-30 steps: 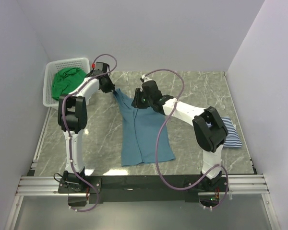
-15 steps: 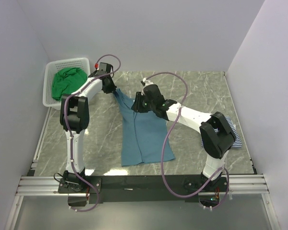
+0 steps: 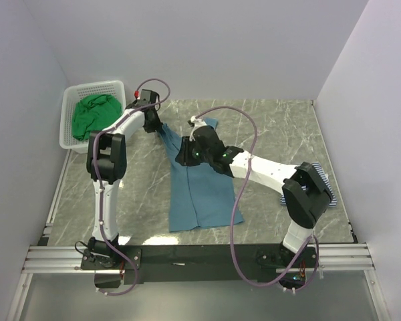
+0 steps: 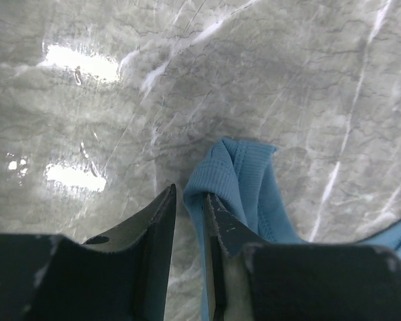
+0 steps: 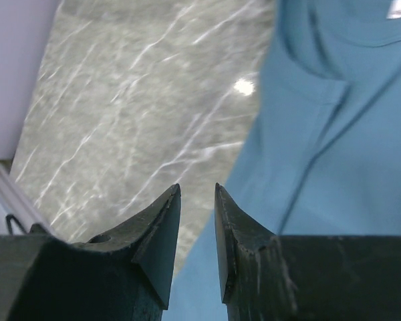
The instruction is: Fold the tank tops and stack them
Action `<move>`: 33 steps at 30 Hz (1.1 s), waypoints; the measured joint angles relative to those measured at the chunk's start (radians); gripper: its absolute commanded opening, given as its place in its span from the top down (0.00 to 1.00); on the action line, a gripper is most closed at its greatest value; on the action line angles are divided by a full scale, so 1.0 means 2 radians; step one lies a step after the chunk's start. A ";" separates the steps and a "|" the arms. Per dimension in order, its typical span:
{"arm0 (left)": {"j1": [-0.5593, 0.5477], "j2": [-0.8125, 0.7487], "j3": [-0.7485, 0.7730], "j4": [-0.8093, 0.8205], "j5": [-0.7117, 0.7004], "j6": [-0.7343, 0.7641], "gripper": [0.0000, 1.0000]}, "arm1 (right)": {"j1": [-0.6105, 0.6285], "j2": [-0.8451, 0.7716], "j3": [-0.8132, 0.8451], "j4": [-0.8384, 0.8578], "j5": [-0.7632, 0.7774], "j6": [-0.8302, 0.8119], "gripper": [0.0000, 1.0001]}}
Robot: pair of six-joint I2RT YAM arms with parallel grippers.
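Note:
The teal-blue tank top (image 3: 202, 190) lies flat mid-table, hem toward the arms. Its left strap (image 4: 237, 175) is bunched at my left gripper (image 3: 158, 127). In the left wrist view the left gripper (image 4: 190, 197) is open: the strap lies along the inner face of the right finger (image 4: 220, 221), and marble shows between the cloth and the other finger. My right gripper (image 3: 182, 155) hangs open over the top's left edge; nothing sits between its fingertips (image 5: 197, 190), with teal cloth (image 5: 334, 134) below and to the right. The green tank top (image 3: 93, 115) is in the basket. The striped one (image 3: 326, 192) lies partly hidden behind the right arm.
The white lattice basket (image 3: 93, 87) stands at the back left corner. Walls close in the table on the left, back and right. The right arm's cable (image 3: 244, 194) loops over the teal top's right side.
My right arm has shifted slightly toward the front and up near the teal top's left edge. The left gripper has dipped slightly at the strap, jaws slightly wider.

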 measured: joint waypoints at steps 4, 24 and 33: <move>-0.001 0.011 0.004 0.000 -0.003 0.004 0.71 | 0.020 -0.005 -0.001 0.000 0.000 0.003 0.66; -0.010 0.018 0.037 0.020 -0.027 0.019 0.90 | 0.130 0.018 -0.095 -0.017 0.028 0.041 0.57; -0.016 0.020 0.061 0.012 -0.027 0.028 0.95 | 0.154 0.025 -0.124 -0.017 0.039 0.066 0.61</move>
